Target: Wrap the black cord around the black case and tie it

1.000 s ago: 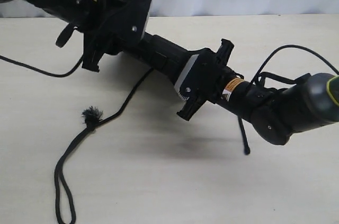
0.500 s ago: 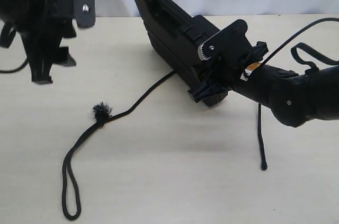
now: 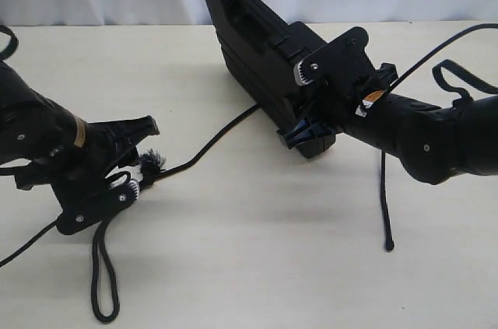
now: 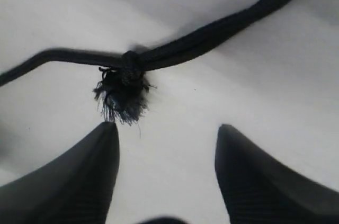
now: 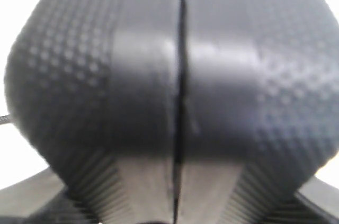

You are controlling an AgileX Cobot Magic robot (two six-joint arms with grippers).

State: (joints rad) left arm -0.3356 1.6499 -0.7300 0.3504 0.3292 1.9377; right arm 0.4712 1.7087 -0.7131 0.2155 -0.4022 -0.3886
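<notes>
Now: one black cord point(image 3: 210, 138), one black case point(image 3: 249, 33); left gripper point(image 4: 167, 134) spread, right gripper point(image 3: 315, 99) clamping case.

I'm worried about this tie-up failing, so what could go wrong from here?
The left gripper, jaws open, sits short of the knot on the black cord; closing might catch only the frayed tuft and slip. The right gripper clamps the black case at one end, so it might pivot.

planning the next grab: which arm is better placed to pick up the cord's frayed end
Left. The left gripper is open, with the frayed knot of the black cord just ahead of its fingertips. The right gripper is shut on the black case.
</notes>
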